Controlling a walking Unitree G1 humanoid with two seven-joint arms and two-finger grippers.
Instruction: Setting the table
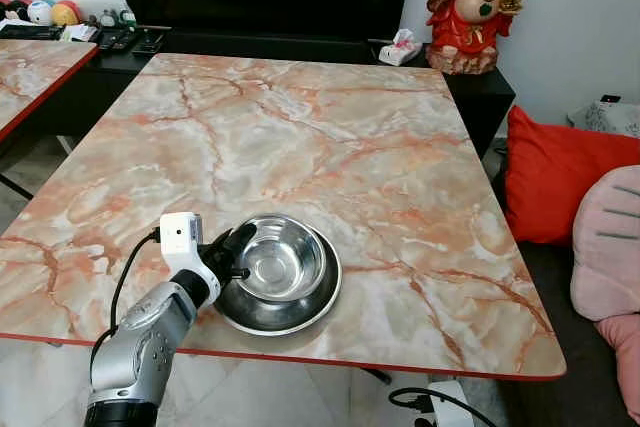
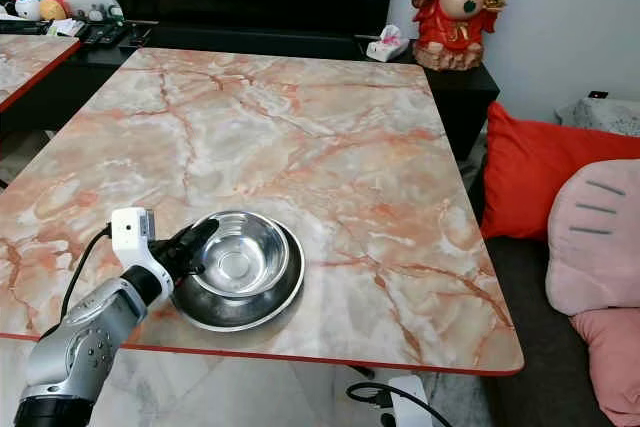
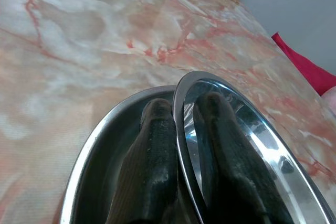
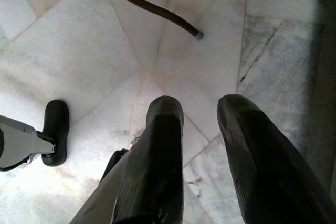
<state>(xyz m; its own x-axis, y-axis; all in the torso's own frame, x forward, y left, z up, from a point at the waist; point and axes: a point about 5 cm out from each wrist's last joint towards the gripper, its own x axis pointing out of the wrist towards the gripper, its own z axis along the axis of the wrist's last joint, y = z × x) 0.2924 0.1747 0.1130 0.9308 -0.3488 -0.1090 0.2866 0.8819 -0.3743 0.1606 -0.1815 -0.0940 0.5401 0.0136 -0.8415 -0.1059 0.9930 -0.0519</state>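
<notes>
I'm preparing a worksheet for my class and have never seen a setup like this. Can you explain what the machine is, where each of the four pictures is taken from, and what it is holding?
This is a humanoid robot. Two pictures come from its head camera, looking down at a marble table. The other two come from cameras on its wrists. The left gripper pinches the rim of a steel bowl, one finger inside and one outside; the bowl sits in a steel plate near the table's front edge. The right gripper hangs open above the tiled floor.

A marble-patterned worktop [image 1: 300, 137] with a red edge stands on a pale tiled floor [image 4: 79, 51]. Behind it, at 12 o'clock, is a dark low cabinet [image 1: 470, 87] against a white wall [image 1: 580, 17]. Red and pink cushions [image 1: 560, 182] lie at 3 o'clock.
</notes>
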